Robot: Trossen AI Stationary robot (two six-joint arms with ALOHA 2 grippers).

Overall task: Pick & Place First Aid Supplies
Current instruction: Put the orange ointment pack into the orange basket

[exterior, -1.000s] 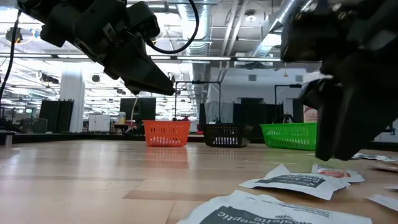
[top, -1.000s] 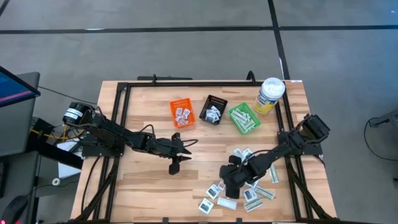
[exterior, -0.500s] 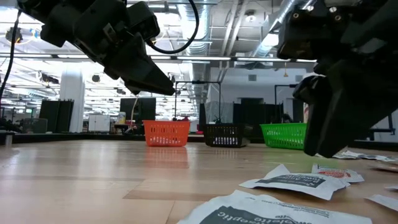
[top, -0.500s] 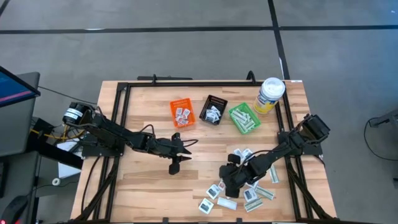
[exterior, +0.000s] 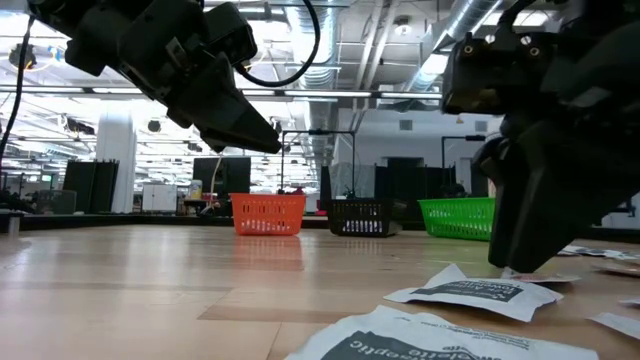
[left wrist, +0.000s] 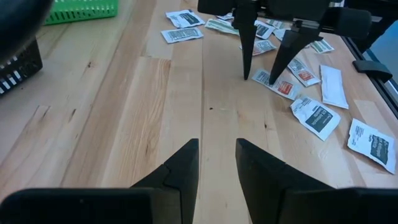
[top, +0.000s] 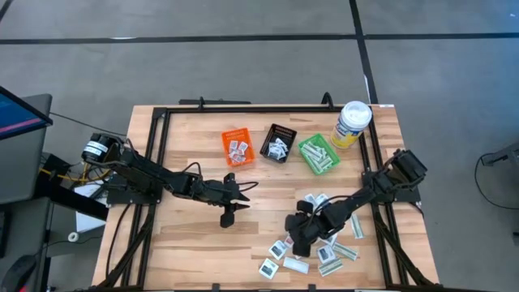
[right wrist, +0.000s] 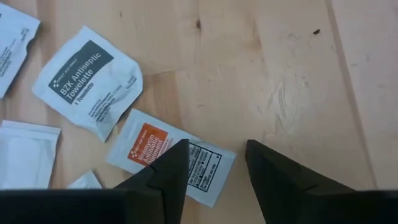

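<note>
The right claw (top: 298, 241) is low over the wooden bench (top: 186, 235), at the edge of the loose packets that lie on the bench's near right part. Its two fingers (right wrist: 163, 171) stand apart, and nothing is between them. Just under the tips lies a white packet with an orange label (right wrist: 169, 156), flat on the wood and partly hidden by one finger. I cannot tell if the tips already touch it. Beside it lies a white towelette packet with a dark stripe (right wrist: 87, 78), and a plain white packet (right wrist: 25, 153) is near.

In the left wrist view the same right claw (left wrist: 268, 70) points down, with its tips at the packets there. More first aid packets (top: 324, 251) are spread around it, some square and white, some long and pale green (top: 347, 252).

The left claw (top: 229, 214) hangs over the middle of the bench, well apart from the packets. Its fingers (left wrist: 177, 171) have a narrow gap between them and hold nothing.

At the far side of the bench three small bins stand in a row: the orange bin (top: 238, 148), the black bin (top: 278, 144) and the green bin (top: 318, 154). Each one has some packets inside. A yellow canister with a white lid (top: 353, 122) stands just beside the green bin, near the far right corner.
</note>
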